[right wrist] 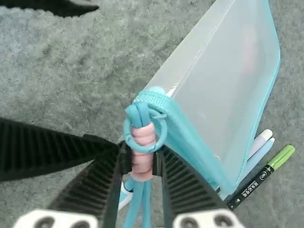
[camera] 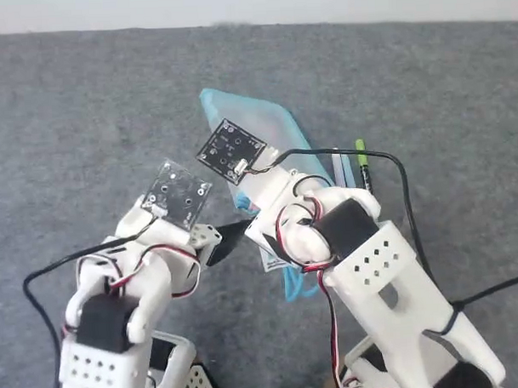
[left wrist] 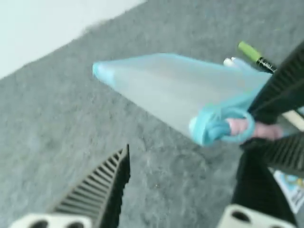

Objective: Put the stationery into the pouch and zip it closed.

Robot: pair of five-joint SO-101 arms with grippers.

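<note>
The translucent light-blue pouch (camera: 256, 122) is held up by its near corner over the grey carpet, partly under the right arm. My right gripper (right wrist: 141, 154) is shut on the pink zip pull (right wrist: 141, 164) at the pouch's (right wrist: 228, 90) near corner, and blue cords hang from it. The left gripper (left wrist: 187, 159) stands open beside that corner, one finger (left wrist: 111, 183) over bare carpet, the other close to the pull (left wrist: 240, 126). A green-capped black marker (right wrist: 263, 173) and pale pens (right wrist: 261, 142) lie on the carpet by the pouch's far side, also in the high view as marker (camera: 361, 161) and pens (camera: 341, 167).
Grey carpet (camera: 86, 115) covers the table up to a pale wall at the back. A small printed tag (left wrist: 289, 185) lies under the grippers. Black cables (camera: 404, 197) run over the right arm. Open carpet stretches left of the pouch.
</note>
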